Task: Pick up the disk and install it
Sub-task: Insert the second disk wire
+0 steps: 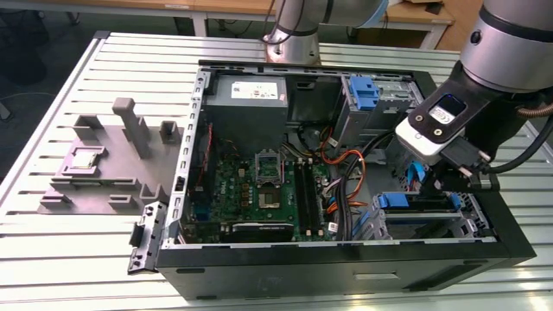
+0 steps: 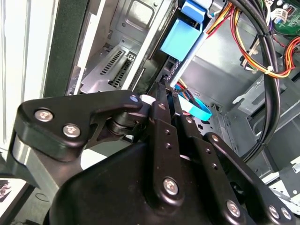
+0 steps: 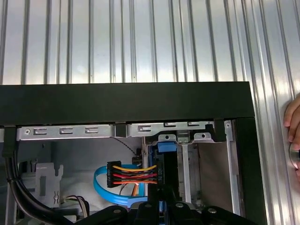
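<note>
Holding the disk (image 3: 167,173) on edge, clamped in its jaws, the gripper (image 3: 161,199) must push it gently into the cage (image 1: 428,220).

A silver and grey robot arm (image 1: 509,45) enters from the far corner on the exterior view's right and bends downward, its wrist carrying a white and black camera block (image 1: 436,126). Below the wrist, the black end effector (image 1: 455,183) points down, low at the exterior view's right. In the second wrist view, the end effector (image 2: 165,96) shows black bolted linkage bars that converge to a narrow tip, the fingers (image 2: 161,101) drawn close together. In the first wrist view, a person's hand (image 3: 293,136) rests at the edge of the table.
</note>
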You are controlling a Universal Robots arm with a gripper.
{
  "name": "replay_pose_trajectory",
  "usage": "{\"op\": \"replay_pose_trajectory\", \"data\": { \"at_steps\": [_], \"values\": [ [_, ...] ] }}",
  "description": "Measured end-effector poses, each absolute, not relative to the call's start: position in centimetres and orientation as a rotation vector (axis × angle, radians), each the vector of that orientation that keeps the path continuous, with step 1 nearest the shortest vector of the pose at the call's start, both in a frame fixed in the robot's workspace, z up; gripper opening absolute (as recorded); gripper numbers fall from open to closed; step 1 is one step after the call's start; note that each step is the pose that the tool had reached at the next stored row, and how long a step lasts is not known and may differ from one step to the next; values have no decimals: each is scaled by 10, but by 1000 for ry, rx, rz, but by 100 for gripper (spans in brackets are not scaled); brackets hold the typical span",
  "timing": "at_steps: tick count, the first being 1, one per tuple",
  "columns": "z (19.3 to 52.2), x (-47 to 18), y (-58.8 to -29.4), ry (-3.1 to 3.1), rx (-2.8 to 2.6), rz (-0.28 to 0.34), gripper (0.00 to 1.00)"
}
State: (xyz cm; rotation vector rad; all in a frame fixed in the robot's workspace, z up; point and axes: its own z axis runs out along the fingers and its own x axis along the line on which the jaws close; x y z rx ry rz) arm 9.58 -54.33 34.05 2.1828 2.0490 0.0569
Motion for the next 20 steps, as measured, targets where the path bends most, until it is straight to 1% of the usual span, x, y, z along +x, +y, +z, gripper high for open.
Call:
{"op": "replay_pose_trajectory", "data": {
  "at_steps": [5, 20],
  "values": [
    [340, 96, -550, 2058, 2197, 85, 16],
    [336, 96, -551, 2064, 2194, 88, 16]
  ]
}}
